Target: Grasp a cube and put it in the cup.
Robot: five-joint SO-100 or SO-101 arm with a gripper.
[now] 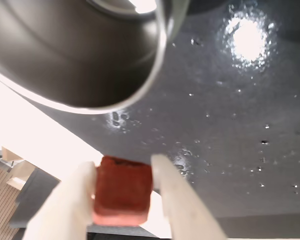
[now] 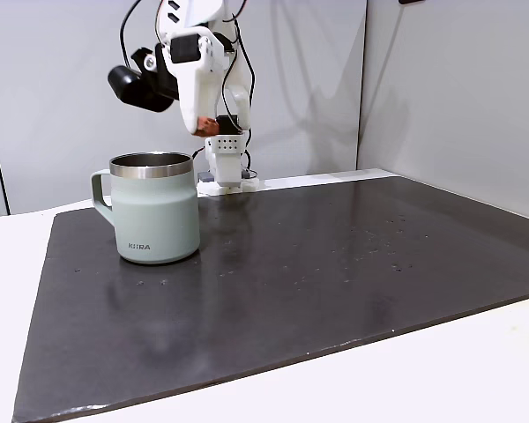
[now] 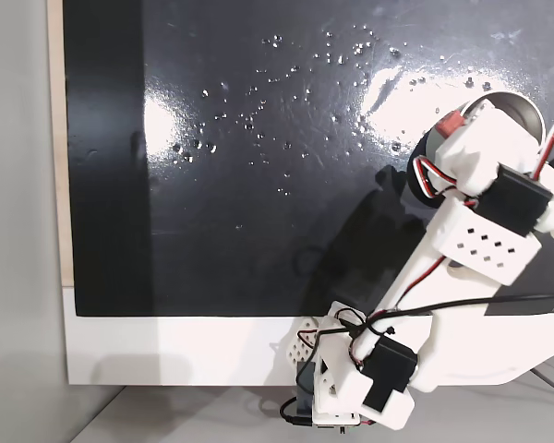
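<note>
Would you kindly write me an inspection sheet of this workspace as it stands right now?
Surface: dark mat on a white table, speckled with small droplets.
Job's things: cube held aloft beside the cup's rim; cup upright on the mat.
Clutter: nothing seen.
Tool: tool shut on the cube.
Cables: black and red wires run along the arm.
Surroundings: grey wall panels behind.
</note>
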